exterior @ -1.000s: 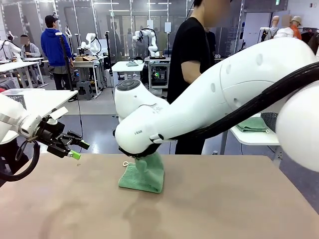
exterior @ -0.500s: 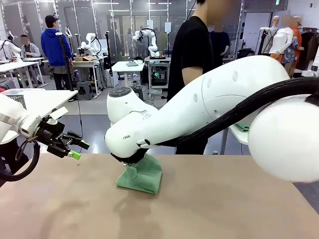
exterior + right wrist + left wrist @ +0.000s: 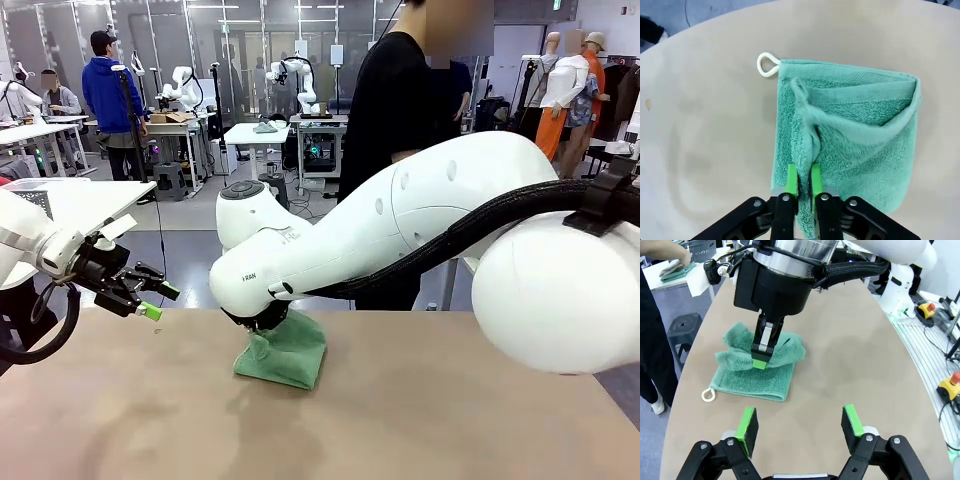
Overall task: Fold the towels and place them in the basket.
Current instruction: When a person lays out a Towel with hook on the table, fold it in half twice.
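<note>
Front view: the green towel (image 3: 285, 352) lay half folded on the bench (image 3: 450, 420) beneath the right arm's wrist, and the left gripper (image 3: 160, 302) hovered well apart at the left. Left wrist view: the left gripper's jaws stood wide and empty, while the right gripper (image 3: 761, 357) pressed into the towel's raised fold. Right wrist view: its pads (image 3: 791, 181) nipped a ridge of terry. Folding was in hand. Next, I judged, that ridge needed laying flat, then releasing.
</note>
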